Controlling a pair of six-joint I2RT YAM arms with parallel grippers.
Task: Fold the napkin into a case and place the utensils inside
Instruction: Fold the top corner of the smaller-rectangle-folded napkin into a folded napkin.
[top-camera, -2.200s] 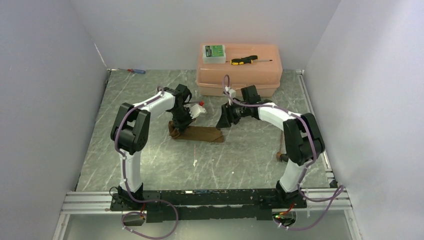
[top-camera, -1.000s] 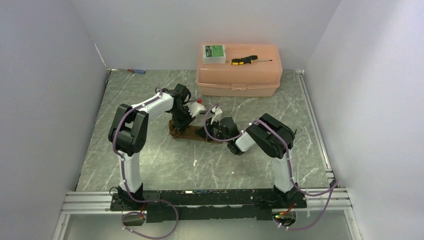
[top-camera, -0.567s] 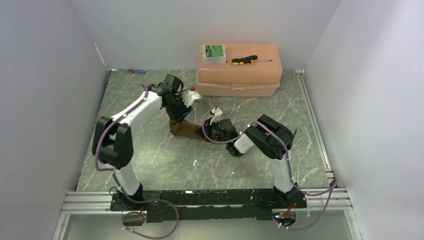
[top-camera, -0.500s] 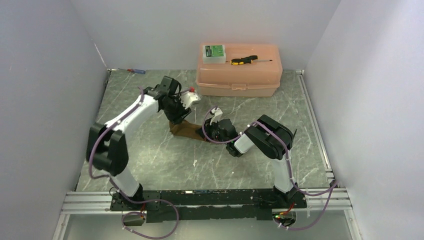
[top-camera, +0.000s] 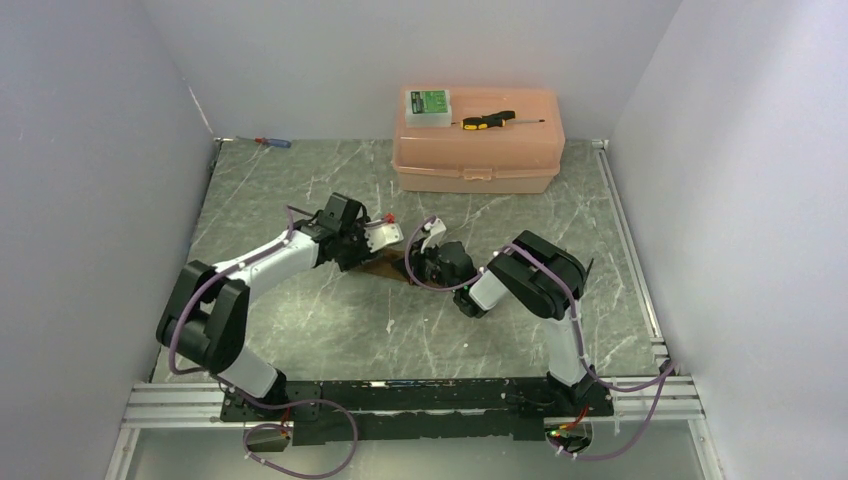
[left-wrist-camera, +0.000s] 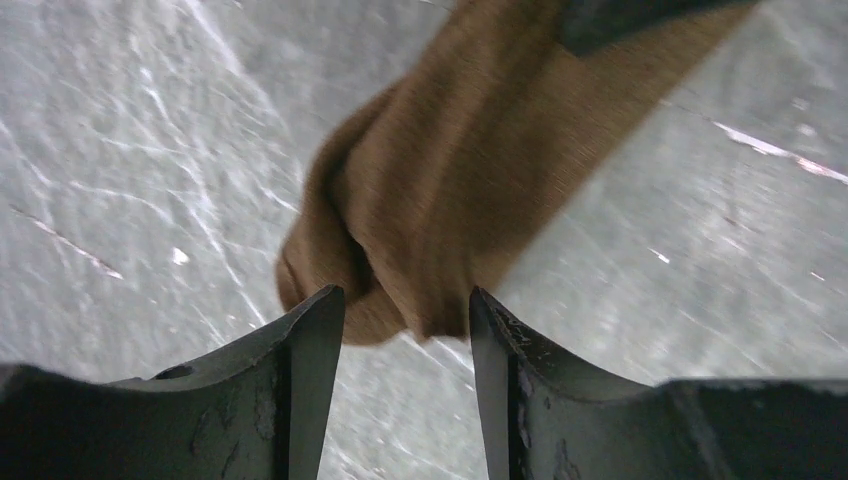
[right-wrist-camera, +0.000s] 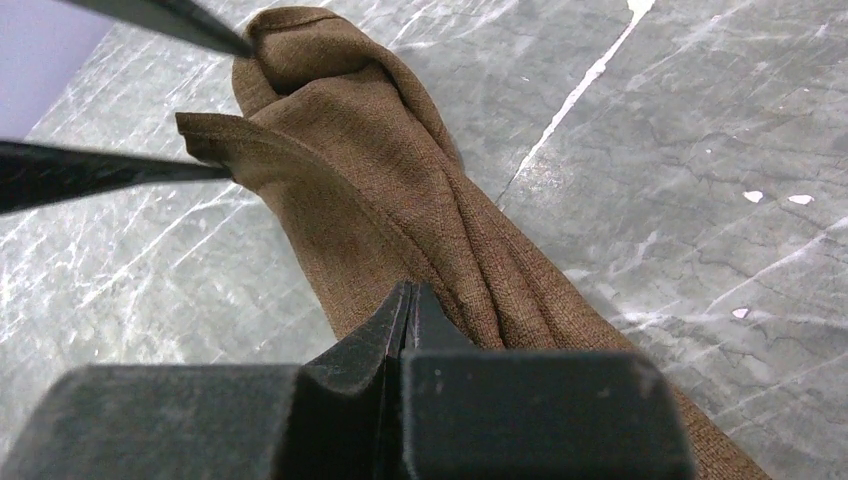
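Note:
The napkin (right-wrist-camera: 400, 200) lies on the table as a rumpled, narrow brown strip, only a small part of it showing between the arms in the top view (top-camera: 386, 264). My left gripper (left-wrist-camera: 407, 305) is open and low at the strip's bunched left end (left-wrist-camera: 440, 190), which sits just past the fingertips; its fingers (right-wrist-camera: 90, 172) straddle that end in the right wrist view. My right gripper (right-wrist-camera: 408, 292) is shut, its tips resting on the cloth further along the strip. The utensils are mostly hidden by my right arm, a thin dark end showing past it.
A pink plastic box (top-camera: 477, 150) stands at the back with a small green-labelled case (top-camera: 427, 105) and a yellow-and-black screwdriver (top-camera: 487, 121) on its lid. A blue-and-red screwdriver (top-camera: 272, 142) lies at the back left. Walls enclose the table on three sides.
My left gripper opened, let go of the napkin's left end, swung up and back, then came down low at that end. The right gripper came down and shut on the cloth.

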